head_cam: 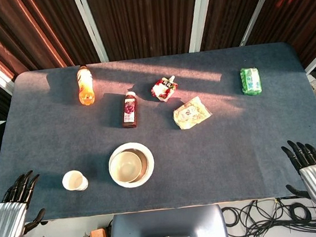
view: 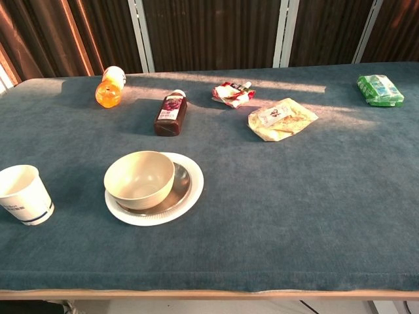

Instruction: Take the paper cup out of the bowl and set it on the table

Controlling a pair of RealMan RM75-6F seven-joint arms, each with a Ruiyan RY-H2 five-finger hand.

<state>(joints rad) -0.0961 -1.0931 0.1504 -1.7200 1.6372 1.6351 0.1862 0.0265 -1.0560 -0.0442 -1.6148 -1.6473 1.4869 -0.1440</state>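
Observation:
The white paper cup point(head_cam: 74, 180) point(view: 25, 194) stands upright on the blue table, left of the bowl, with nothing touching it. The beige bowl point(head_cam: 125, 166) point(view: 139, 179) sits empty on a white plate point(head_cam: 147, 166) point(view: 192, 186). My left hand point(head_cam: 12, 207) hangs off the table's front left corner, fingers spread, holding nothing, well apart from the cup. At the front right corner my right hand point(head_cam: 313, 173) is also off the table, open and empty. Neither hand shows in the chest view.
Along the far half lie an orange drink bottle point(head_cam: 85, 85), a dark red juice bottle point(head_cam: 129, 109), a red snack pouch point(head_cam: 164, 88), a yellowish packet point(head_cam: 191, 113) and a green packet point(head_cam: 250, 81). Cables lie on the floor point(head_cam: 258, 215) below the front edge.

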